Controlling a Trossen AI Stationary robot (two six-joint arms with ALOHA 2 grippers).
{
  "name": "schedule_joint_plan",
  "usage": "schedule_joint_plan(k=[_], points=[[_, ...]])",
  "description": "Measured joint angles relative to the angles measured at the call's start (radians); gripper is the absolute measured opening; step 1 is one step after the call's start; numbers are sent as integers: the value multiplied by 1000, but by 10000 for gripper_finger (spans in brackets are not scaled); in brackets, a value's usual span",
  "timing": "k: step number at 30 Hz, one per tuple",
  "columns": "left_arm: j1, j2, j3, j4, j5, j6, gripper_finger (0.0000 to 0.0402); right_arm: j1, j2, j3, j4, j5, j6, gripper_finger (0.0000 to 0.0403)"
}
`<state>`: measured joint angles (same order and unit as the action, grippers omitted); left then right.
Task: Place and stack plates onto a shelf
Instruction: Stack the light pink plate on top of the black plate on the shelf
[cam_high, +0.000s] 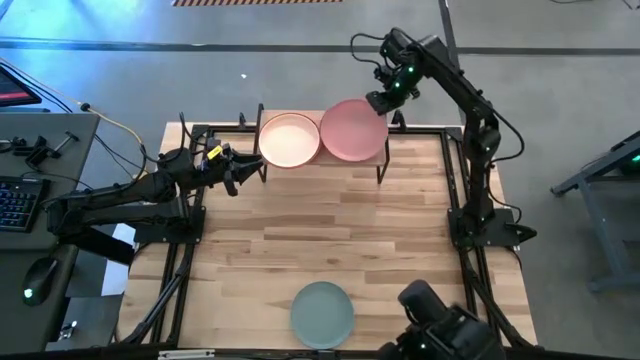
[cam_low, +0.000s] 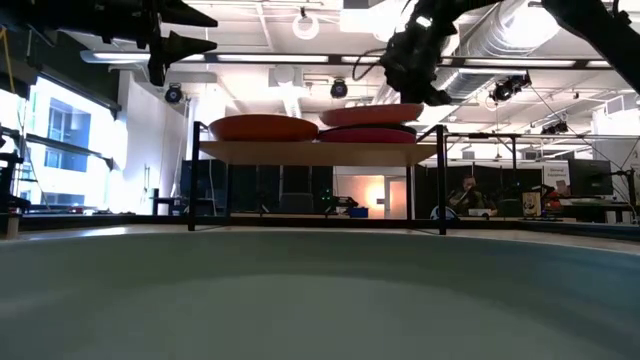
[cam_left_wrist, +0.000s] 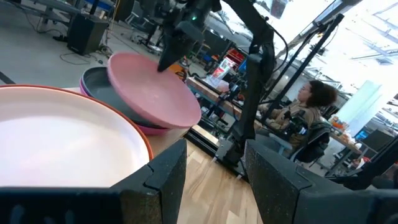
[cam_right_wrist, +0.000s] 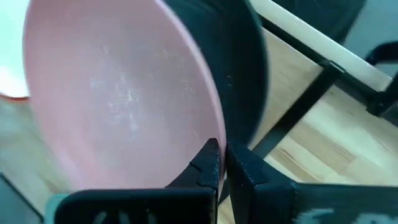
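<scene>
Presently right gripper (cam_high: 381, 103) clenched on salmon pink plate (cam_high: 352, 129) rim, plate tilted over dark grey plate (cam_left_wrist: 109, 93) on shelf (cam_high: 330, 163) right side. Left gripper (cam_high: 240, 172) released, near shelf's left end.

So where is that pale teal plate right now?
The pale teal plate lies alone on the tabletop at the near edge in the high view, far from the shelf and both arms.

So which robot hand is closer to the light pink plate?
The right. The right gripper is shut on the salmon pink plate's rim above the shelf; the left gripper, open, hovers beside the cream plate.
</scene>
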<state>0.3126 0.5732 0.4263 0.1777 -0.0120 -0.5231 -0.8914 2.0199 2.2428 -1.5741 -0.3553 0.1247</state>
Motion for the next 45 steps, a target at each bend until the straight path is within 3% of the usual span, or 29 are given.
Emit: schedule_joint_plan(k=[20, 30, 37, 41, 45], points=[[0, 0, 0, 0, 0, -26, 154, -12, 0, -33, 148, 9, 59, 0], [0, 0, 0, 0, 0, -26, 154, -11, 0, -33, 113, 78, 59, 0], [0, 0, 0, 0, 0, -26, 154, 7, 4, -33, 128, 66, 14, 2], [0, 0, 0, 0, 0, -26, 154, 23, 4, -33, 126, 67, -14, 28], [0, 0, 0, 0, 0, -26, 154, 25, 4, -33, 125, 111, -21, 80]])
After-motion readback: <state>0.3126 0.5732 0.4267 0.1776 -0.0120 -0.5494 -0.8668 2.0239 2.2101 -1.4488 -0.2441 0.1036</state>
